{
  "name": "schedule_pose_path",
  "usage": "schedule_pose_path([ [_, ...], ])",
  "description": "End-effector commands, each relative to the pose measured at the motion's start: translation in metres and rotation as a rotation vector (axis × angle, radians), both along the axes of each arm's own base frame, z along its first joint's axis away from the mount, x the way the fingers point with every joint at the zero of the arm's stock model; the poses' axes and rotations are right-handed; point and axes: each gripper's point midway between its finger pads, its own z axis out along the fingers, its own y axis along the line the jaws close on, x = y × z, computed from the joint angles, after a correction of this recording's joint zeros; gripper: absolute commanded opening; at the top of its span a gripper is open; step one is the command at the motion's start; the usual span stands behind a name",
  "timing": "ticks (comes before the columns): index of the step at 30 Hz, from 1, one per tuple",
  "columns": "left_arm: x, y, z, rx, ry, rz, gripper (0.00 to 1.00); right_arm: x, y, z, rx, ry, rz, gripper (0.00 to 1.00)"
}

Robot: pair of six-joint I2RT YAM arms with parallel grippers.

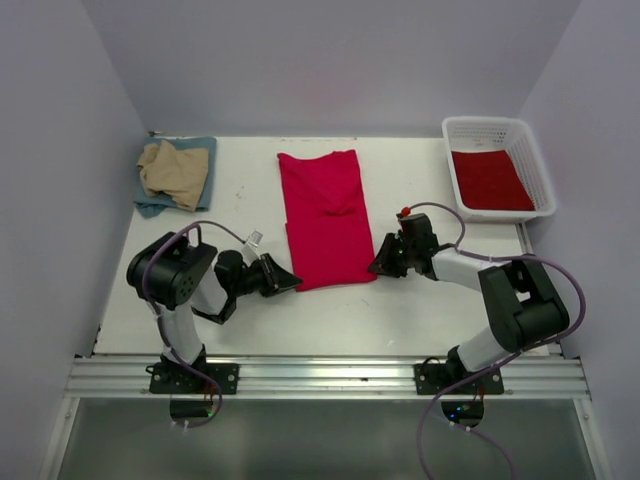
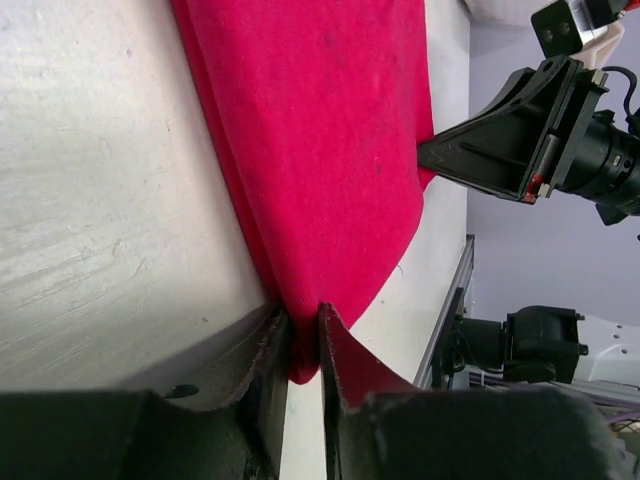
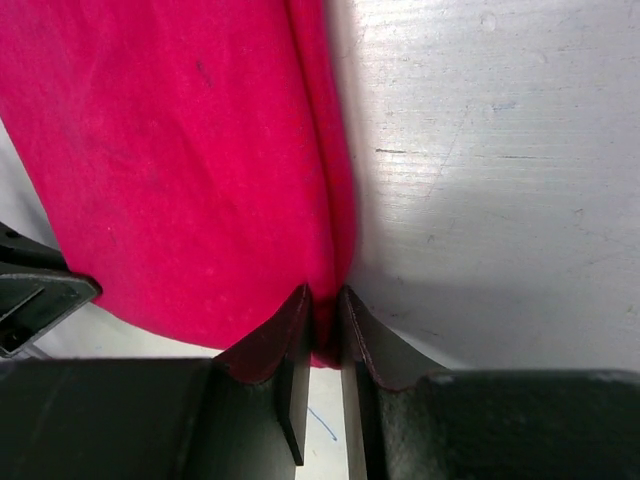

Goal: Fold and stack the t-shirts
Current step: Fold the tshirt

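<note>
We find the red t-shirt (image 1: 325, 215) folded into a long strip at the middle of the table (image 1: 420, 190), with the left gripper (image 2: 303, 320) and the right gripper (image 3: 323, 300) each closed narrowly on one near corner of it. Both bites sit at the very edge of the cloth, so we judge that a corner may slip free, or that only some layers are caught and the fold opens when raised. Unequal travel of the two arms would skew the next fold. The tan shirt (image 1: 175, 170) lies on the blue-grey shirt (image 1: 150, 206) at the far left, and another red shirt (image 1: 488, 180) lies in the white basket (image 1: 495, 124). We can read no brand, label or writing
</note>
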Motion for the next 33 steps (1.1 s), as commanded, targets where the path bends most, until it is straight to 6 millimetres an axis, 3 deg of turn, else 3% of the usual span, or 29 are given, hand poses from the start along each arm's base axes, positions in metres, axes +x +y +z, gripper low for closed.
schedule_pose_path([
  [1,-0.018,0.003,-0.018,0.017,0.063,-0.021,0.2,-0.005,-0.003,0.003,-0.005,0.005,-0.007,0.19],
  [9,-0.024,0.004,-0.012,0.011,0.052,-0.028,0.0,-0.01,-0.002,0.01,0.012,-0.007,0.006,0.04],
  [11,-0.021,0.005,-0.009,0.032,0.021,-0.026,0.0,-0.011,-0.003,0.012,0.008,-0.015,0.005,0.04],
  [12,-0.022,0.009,-0.016,0.064,0.048,-0.012,0.0,-0.012,-0.004,0.011,0.001,-0.013,0.004,0.1],
  [13,-0.02,0.01,-0.013,0.075,0.033,-0.008,0.14,-0.011,-0.006,0.01,-0.008,-0.014,0.001,0.16],
  [16,-0.015,0.014,-0.016,0.126,0.028,0.005,0.41,-0.012,-0.009,0.006,-0.028,-0.004,0.001,0.4],
  [17,-0.014,0.016,-0.018,0.151,0.022,0.006,0.45,-0.013,-0.009,0.004,-0.034,0.002,0.003,0.43],
  [19,-0.013,0.022,-0.023,0.195,0.039,0.023,0.5,-0.013,-0.01,0.002,-0.036,0.004,0.002,0.44],
  [27,-0.027,0.021,-0.042,0.235,0.103,-0.003,0.5,-0.02,-0.01,-0.007,-0.027,0.027,-0.007,0.39],
  [33,-0.049,0.013,-0.071,0.265,0.204,-0.033,0.51,-0.027,-0.008,-0.015,-0.001,0.047,-0.009,0.36],
])
